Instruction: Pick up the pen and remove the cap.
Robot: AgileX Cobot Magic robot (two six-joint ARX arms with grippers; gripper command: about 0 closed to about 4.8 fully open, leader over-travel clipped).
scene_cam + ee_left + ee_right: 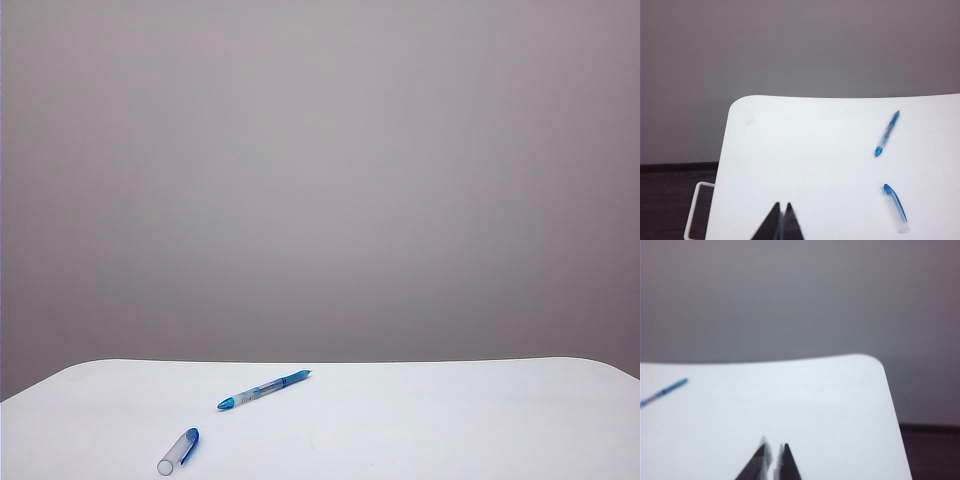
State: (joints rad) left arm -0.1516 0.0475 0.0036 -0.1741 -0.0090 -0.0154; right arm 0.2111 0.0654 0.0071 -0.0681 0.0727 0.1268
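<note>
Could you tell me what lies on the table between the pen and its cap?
Nothing: only bare white table separates the pen from the cap, as the exterior and left wrist views show.

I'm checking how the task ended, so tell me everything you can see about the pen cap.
The cap is a short clear plastic tube with a blue closed end and blue clip, its other end open. It lies flat on the white table, off the pen, near the front edge and apart from it. Nothing touches it; the left gripper and right gripper are both shut and empty.
</note>
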